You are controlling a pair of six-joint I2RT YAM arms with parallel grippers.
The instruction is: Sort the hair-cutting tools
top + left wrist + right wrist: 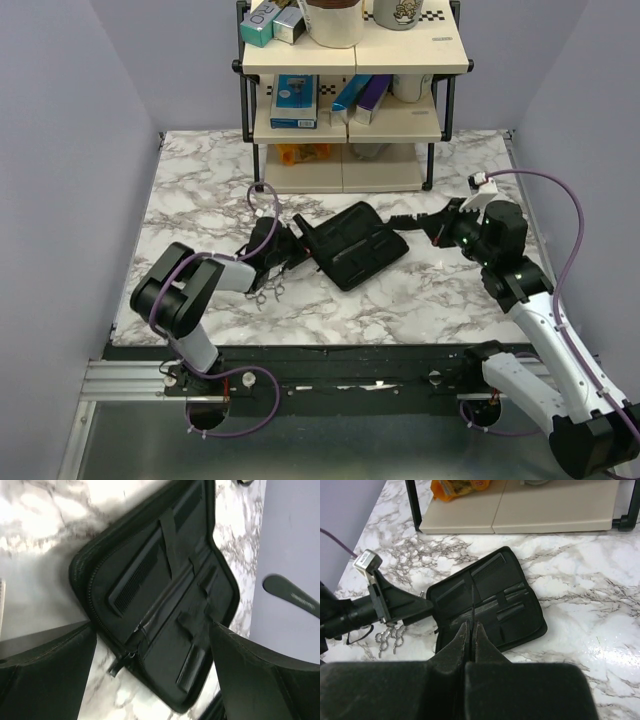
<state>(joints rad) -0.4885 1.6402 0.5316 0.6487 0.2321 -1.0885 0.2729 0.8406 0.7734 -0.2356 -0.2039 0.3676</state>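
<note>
The flat black pouch (352,245) lies open in the middle of the table. The wider comb with teeth (134,584) sits in a pouch slot and also shows in the right wrist view (488,563). My right gripper (471,625) is shut on the narrower black comb (472,602), seen edge-on, above the pouch's right end; in the top view this gripper (412,222) is just right of the pouch. My left gripper (152,672) is open at the pouch's left edge (283,247). The silver scissors (263,293) lie on the table beside the left gripper and also show in the right wrist view (390,637).
A shelf rack (345,110) stands at the back with blue and purple boxes (358,95) and mugs. An orange packet (300,153) lies on its lowest shelf. Purple cables loop from both arms. Walls close in left and right.
</note>
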